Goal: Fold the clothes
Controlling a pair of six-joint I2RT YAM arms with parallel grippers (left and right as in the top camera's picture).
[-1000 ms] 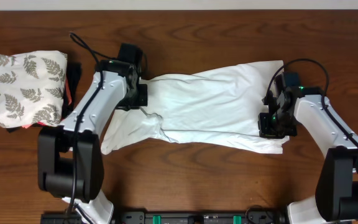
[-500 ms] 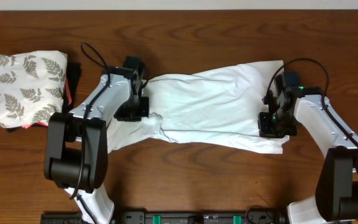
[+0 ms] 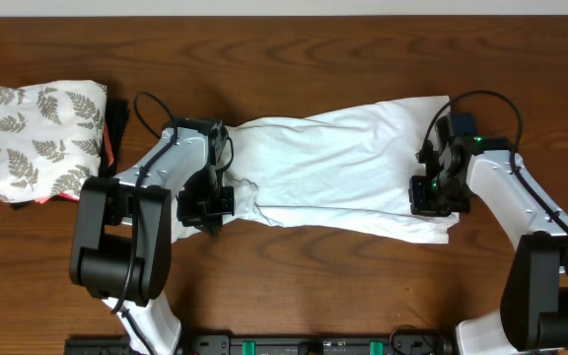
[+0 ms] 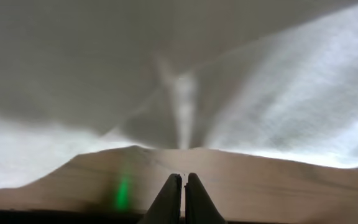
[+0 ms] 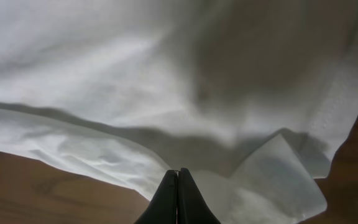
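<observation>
- Cloth with a grey fern-leaf pattern [image 3: 39,138] is lying folded at the far left of the table [image 3: 294,286], well apart from the shirt. Dark and red garments [image 3: 114,126] are peeking out from under its right edge.
- Your left gripper [image 3: 212,202] is sitting at the lower left end of the white T-shirt [image 3: 333,168], with its arm reaching in from the bottom left.
- In the left wrist view, its jaws are pressing tightly together over bare wood. The shirt's edge is lying just beyond the tips, and a crease is running away from them. You are not seeing any fabric between the tips, so I cannot tell whether a bit of it is caught.
- The T-shirt is lying spread across the middle of the table as a long band between your two grippers. It is rising slightly towards the upper right and wrinkling near the left end.
- Your right gripper [image 3: 430,195] is resting at the right end of the shirt, near its lower right corner.
- In the right wrist view, its jaws are also clenching fully. The tips are meeting against the white cloth, where a folded-over edge and a loose corner are lying. Whether a layer is pinched there is not showing.
</observation>
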